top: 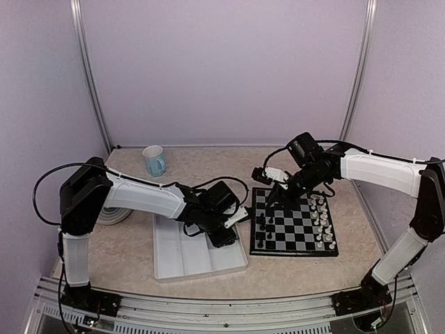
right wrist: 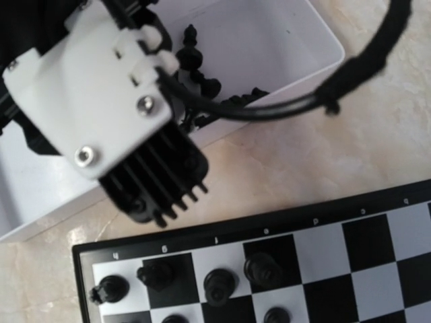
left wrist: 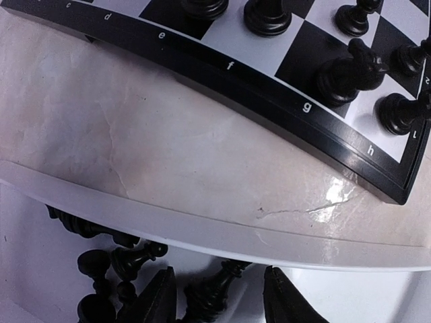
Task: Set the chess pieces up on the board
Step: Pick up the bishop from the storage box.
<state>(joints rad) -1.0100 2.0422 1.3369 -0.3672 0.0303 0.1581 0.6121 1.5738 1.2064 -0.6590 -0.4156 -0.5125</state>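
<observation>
A ribbed metal rail (top: pixel 208 306) runs along the near edge of a beige, marbled table (top: pixel 208 167), where both arm bases are bolted. Just beyond it on the left lies a white tray (top: pixel 188 261). Midway along its right side the left pincer (left wrist: pixel 219 306) reaches down inside. Its fingers (left wrist: pixel 158 303) stand apart, with one of the black chess pieces (left wrist: pixel 215 289) lying between them, a gap showing on either side. Several more lie loose in a heap behind it. A strip of bare table parts the tray's rim from the board (top: pixel 292 252), which lies flat to the right of the tray. More black pieces stand upright along the board's tray-side edge, and white pieces (top: pixel 322 223) along the opposite edge. The right pincer (top: pixel 272 204) hangs over the board's far tray-side corner; whether its fingers are apart or together cannot be told. Farther back on the left stands a blue mug (top: pixel 154 161), before pale lilac walls (top: pixel 222 69) with metal posts (top: pixel 90 76) in the corners.
</observation>
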